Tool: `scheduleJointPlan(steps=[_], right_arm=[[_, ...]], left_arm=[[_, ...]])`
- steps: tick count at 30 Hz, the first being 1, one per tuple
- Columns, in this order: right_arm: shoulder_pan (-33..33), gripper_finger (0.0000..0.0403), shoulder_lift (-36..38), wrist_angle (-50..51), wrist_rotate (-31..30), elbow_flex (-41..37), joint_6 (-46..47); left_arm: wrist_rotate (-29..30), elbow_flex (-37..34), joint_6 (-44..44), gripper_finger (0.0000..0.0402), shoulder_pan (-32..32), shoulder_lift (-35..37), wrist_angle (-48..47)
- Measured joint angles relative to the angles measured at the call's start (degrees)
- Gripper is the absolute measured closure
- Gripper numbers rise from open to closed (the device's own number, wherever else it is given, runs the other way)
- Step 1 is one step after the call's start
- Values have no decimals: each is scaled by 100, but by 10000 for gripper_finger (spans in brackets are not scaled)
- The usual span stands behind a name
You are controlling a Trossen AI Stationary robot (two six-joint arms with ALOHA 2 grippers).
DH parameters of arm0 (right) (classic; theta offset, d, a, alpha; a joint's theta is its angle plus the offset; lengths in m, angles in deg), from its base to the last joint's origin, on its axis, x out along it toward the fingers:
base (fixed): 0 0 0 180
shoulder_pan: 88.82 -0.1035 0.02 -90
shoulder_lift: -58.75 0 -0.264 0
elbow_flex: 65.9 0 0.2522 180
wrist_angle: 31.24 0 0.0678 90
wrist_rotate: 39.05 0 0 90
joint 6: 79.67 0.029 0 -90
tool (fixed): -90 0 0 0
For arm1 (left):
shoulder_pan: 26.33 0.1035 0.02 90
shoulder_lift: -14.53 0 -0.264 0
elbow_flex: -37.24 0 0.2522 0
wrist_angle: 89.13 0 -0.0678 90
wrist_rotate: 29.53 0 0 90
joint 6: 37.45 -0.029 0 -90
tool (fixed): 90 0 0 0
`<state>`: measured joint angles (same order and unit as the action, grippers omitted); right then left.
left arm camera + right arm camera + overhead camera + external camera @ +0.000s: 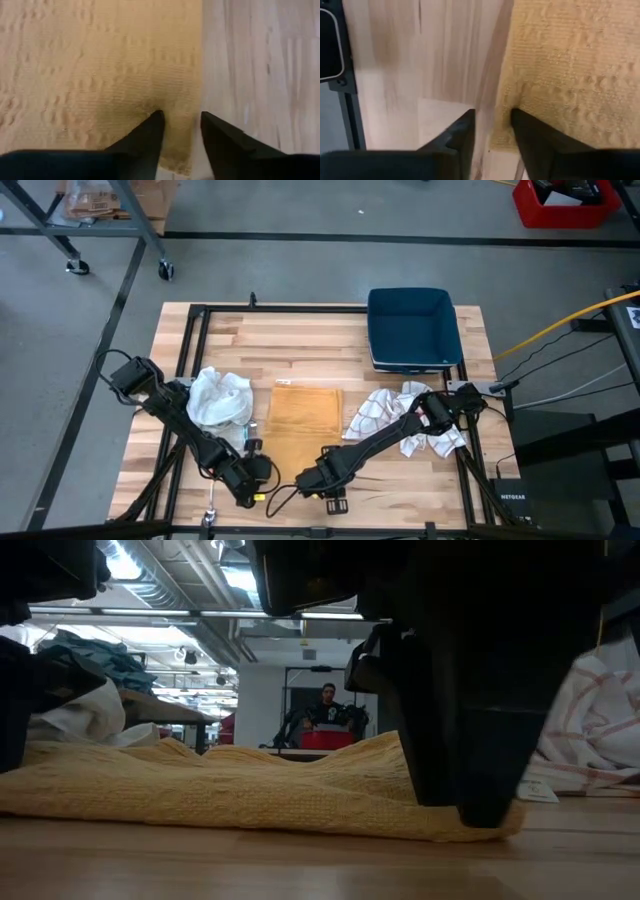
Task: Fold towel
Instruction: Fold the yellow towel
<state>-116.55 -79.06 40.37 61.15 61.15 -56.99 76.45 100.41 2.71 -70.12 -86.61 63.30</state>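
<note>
Yellow towel (250, 790) lies rumpled on the bench (300, 865) in the low view. From above, its long axis runs front to back; the blue bin (412, 328) looks empty. Left end effector (181, 131) and right end effector (492, 127) each straddle a near corner, fingers narrowly apart.

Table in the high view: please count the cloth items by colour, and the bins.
Yellow towel: 1
White cloth pile: 1
White cloth with red stripes: 1
Blue bin: 1
Total: 4
</note>
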Motion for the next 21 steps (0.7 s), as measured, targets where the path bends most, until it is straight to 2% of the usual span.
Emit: scheduleJointPlan(steps=[4, 6, 10, 13, 21], right_arm=[[18, 366, -9, 16, 101, 45, 1], [5, 391, -23, 69, 125, 134, -19], [1, 382, -56, 234, 148, 323, -18], [1, 396, -83, 393, 158, 558, -22], [-27, 399, -83, 1090, 293, 1318, 62]], left_arm=[[-2, 0, 58, 345, 2, -1, 16], [-30, 0, 99, 380, 2, 54, 16], [-127, -13, 187, 390, 2, 304, -34], [-250, -36, 197, 396, 2, 542, -131], [-798, -23, 360, 399, -11, 1140, -86]])
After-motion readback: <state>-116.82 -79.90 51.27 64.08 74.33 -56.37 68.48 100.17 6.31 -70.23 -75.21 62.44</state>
